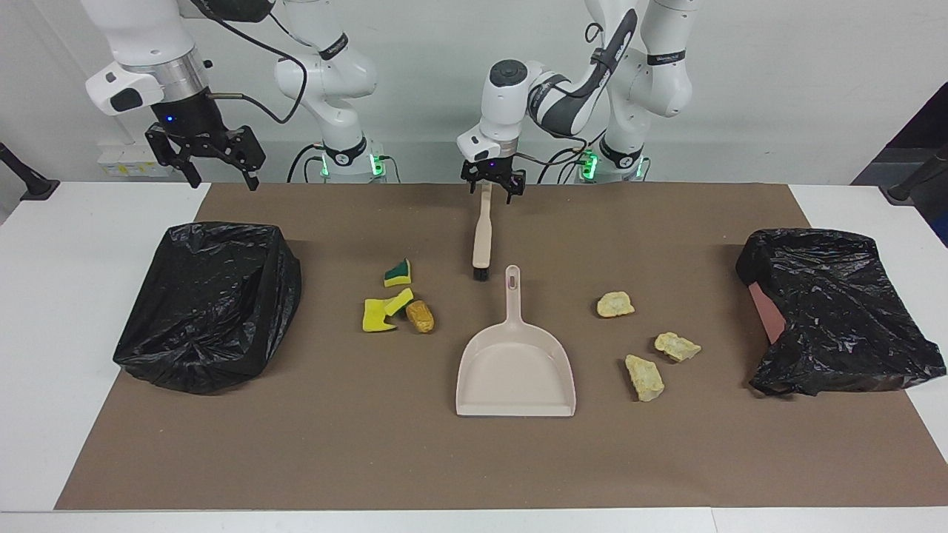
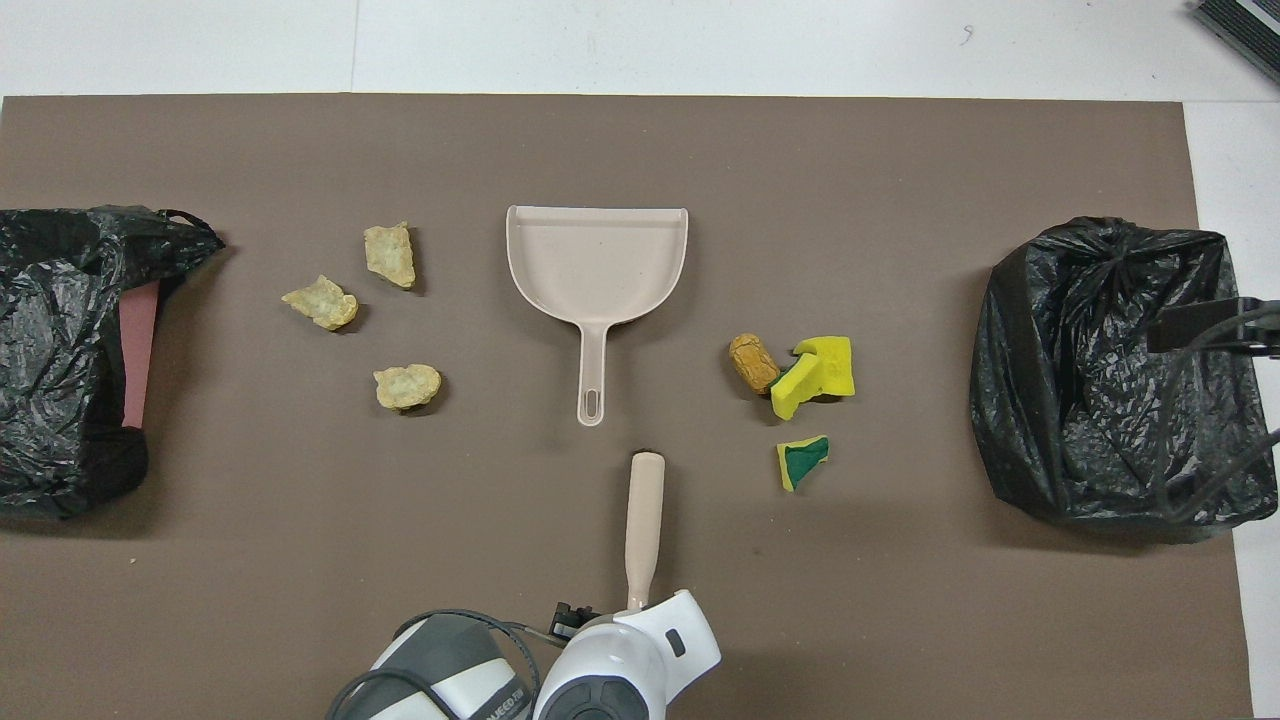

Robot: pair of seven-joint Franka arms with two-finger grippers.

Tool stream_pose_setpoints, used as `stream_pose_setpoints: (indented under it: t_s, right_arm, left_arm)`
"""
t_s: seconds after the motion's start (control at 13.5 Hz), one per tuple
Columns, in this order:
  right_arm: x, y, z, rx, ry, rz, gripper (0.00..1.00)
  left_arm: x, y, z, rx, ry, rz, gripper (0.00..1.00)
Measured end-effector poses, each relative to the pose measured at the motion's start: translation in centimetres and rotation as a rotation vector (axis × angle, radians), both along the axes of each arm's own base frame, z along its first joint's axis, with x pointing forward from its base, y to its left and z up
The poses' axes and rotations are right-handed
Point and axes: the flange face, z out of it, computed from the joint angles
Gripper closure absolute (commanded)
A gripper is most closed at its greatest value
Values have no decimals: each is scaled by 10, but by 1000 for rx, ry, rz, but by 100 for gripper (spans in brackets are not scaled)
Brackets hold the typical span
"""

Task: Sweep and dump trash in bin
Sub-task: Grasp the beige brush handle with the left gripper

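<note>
while spread over the brush handle (image 1: 485,203), left claw (image 1: 492,191) empty, trash (image 1: 398,300) well apart.

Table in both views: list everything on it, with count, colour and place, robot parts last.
Pale yellow chunks: three, toward the left arm's end.
Yellow sponge pieces: two, one green-backed, toward the right arm's end.
Orange-brown lump: one, beside them.
Dustpan: one, beige, mid-table.
Brush: one, beige, nearer the robots than the dustpan.
Black bags: two, one at each end.
Brown mat: one, under all.
Left gripper: open, over the brush handle.
Right gripper: open, waiting, raised.
</note>
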Motion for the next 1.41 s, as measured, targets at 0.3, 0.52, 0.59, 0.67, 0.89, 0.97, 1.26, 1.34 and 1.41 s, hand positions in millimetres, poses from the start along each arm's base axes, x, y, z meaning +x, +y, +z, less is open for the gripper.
stream_pose_setpoints:
  t_s: [0.3, 0.52, 0.59, 0.67, 0.89, 0.97, 1.26, 1.34, 1.41]
  right_arm:
    - [-1, 0, 0, 1, 4, 0, 0]
    - [0, 8, 0, 0, 4, 15, 0]
    - [0, 8, 0, 0, 4, 15, 0]
    - [0, 8, 0, 0, 4, 14, 0]
    - [0, 9, 0, 0, 4, 16, 0]
    - [-1, 9, 0, 0, 5, 16, 0]
    - [-3, 17, 3, 0, 7, 31, 0]
    - [-4, 20, 3, -1, 8, 36, 0]
    - [-4, 21, 2, -1, 11, 38, 0]
  left_arm:
    - [-8, -11, -14, -24, -12, 71, 16]
    - [-3, -14, -29, -26, -11, 108, 17]
    - [-1, -13, -28, -27, -12, 115, 21]
    - [1, -13, -26, -29, -12, 120, 25]
    - [6, -10, -16, -9, 3, 132, 94]
    - [7, -10, -13, 2, 10, 133, 100]
    - [12, 0, -6, 37, 34, 149, 100]
    - [18, 6, 0, 43, 39, 165, 100]
    - [24, 11, 6, 44, 42, 182, 100]
